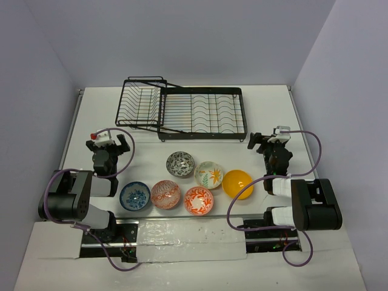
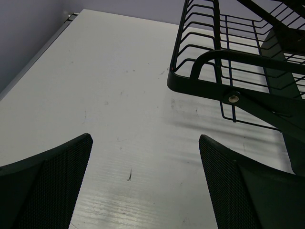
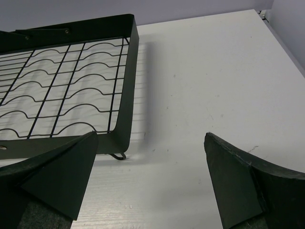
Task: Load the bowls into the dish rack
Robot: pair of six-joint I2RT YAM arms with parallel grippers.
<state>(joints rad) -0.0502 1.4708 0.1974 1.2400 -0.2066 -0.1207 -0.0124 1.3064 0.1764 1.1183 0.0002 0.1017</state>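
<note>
My left gripper (image 1: 108,143) sits jaws apart and empty, short of the dish rack (image 1: 200,115) at the far side of the surface (image 1: 267,104). All six bowls (image 1: 198,200), blue bowl (image 1: 134,195) across to orange-yellow bowl (image 1: 237,183), cluster near the arm bases, none loaded. My right gripper (image 1: 270,143) is spread wide too, empty, so I reckon we're at the start: next, lower an arm onto a bowl rim.
</note>
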